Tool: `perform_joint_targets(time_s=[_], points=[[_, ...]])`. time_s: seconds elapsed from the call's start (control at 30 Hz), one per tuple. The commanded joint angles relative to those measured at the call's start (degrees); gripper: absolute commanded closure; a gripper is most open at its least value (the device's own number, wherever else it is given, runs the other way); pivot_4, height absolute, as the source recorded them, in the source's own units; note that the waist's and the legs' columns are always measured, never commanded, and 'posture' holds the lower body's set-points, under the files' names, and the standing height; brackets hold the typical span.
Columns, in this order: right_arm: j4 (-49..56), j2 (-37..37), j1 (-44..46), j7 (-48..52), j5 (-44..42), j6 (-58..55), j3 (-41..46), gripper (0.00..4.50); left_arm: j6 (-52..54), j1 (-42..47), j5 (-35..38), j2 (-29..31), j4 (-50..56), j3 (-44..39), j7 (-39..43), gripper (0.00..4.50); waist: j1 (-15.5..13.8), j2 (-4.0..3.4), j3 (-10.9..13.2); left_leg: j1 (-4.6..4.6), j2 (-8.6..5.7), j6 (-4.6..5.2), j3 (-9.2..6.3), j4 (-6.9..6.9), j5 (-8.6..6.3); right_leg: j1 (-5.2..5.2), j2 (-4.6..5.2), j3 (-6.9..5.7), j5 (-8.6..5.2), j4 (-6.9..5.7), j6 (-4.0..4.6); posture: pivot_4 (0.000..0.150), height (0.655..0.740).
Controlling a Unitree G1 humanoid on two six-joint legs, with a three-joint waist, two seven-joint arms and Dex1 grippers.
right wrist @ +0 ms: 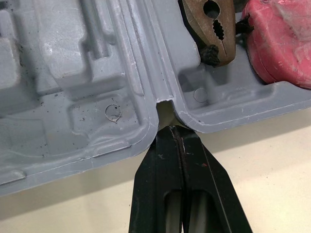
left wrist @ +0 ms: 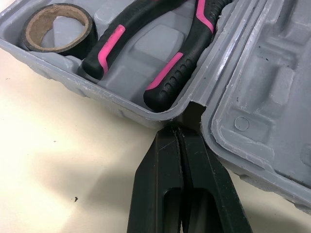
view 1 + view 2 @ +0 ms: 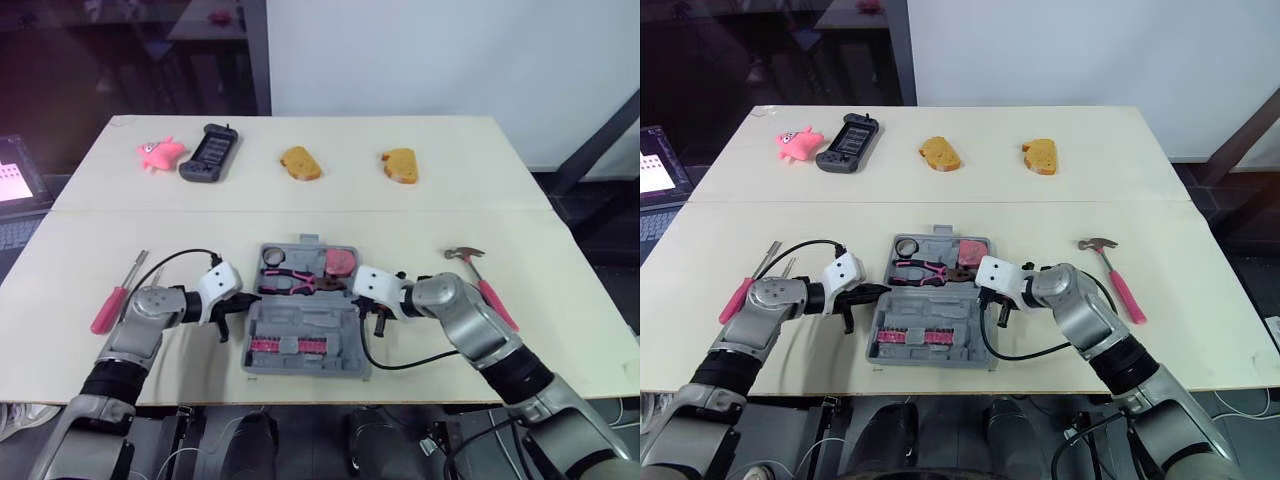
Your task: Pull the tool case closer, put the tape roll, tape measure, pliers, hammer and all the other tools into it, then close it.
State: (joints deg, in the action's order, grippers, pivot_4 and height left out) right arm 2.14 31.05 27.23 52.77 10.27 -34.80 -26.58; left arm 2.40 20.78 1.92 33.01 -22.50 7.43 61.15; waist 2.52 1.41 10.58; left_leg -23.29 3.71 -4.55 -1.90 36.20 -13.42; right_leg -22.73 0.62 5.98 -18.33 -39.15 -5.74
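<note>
The grey tool case (image 3: pixel 305 325) lies open in the middle of the near table. Its far half holds a black tape roll (image 2: pixel 82 39), pink-and-black pliers (image 2: pixel 170 73) and a pink tape measure (image 1: pixel 277 39). A row of pink bits (image 3: pixel 288 346) sits in the near half. My left gripper (image 2: pixel 180 130) is shut, its tips at the hinge notch on the case's left side. My right gripper (image 1: pixel 171 128) is shut too, tips at the right hinge notch. A pink-handled hammer (image 3: pixel 485 285) lies right of the case. Left of it is a pink-handled screwdriver (image 3: pixel 110 308).
On the far table stand a pink plush toy (image 3: pixel 160 152), a black handheld device (image 3: pixel 210 152) and two bread-like pieces (image 3: pixel 300 163) (image 3: pixel 400 165). A laptop (image 3: pixel 15 180) sits off the table's left side. Black cables loop from both wrists over the table.
</note>
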Motion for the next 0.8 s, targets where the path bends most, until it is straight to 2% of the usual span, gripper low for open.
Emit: perform_joint_targets(time_s=[0.03, 0.5, 0.8], points=[[2.5, -1.9, -0.4, 0.6, -0.9, 0.3, -1.8, 4.5, 0.3, -1.5, 0.6, -0.8, 1.8, 1.8, 1.4, 4.45, 0.0, 0.0, 0.0, 0.0, 0.0, 0.0, 0.0, 0.0, 0.0, 0.0, 0.0, 0.0, 0.0, 0.0, 0.0, 0.15, 0.74], [1.5, -2.8, 0.3, 0.7, -0.3, 0.5, -2.1, 4.5, 2.6, -5.1, 1.4, 1.2, 5.8, -0.1, 0.8, 4.45, 0.3, 0.0, 0.0, 0.02, 0.01, 0.0, 0.01, -0.05, 0.0, -0.02, -0.01, 0.0, -0.01, 0.0, 0.01, 0.15, 0.74], [1.1, -2.4, 0.5, 0.9, -0.1, 0.0, -1.4, 4.5, 1.4, -3.0, 1.0, 1.3, 2.7, -0.4, 0.3, 4.45, 0.4, 0.0, 0.0, 0.03, 0.01, 0.0, 0.0, -0.05, 0.0, -0.02, -0.02, 0.0, 0.0, 0.0, 0.01, 0.15, 0.74]])
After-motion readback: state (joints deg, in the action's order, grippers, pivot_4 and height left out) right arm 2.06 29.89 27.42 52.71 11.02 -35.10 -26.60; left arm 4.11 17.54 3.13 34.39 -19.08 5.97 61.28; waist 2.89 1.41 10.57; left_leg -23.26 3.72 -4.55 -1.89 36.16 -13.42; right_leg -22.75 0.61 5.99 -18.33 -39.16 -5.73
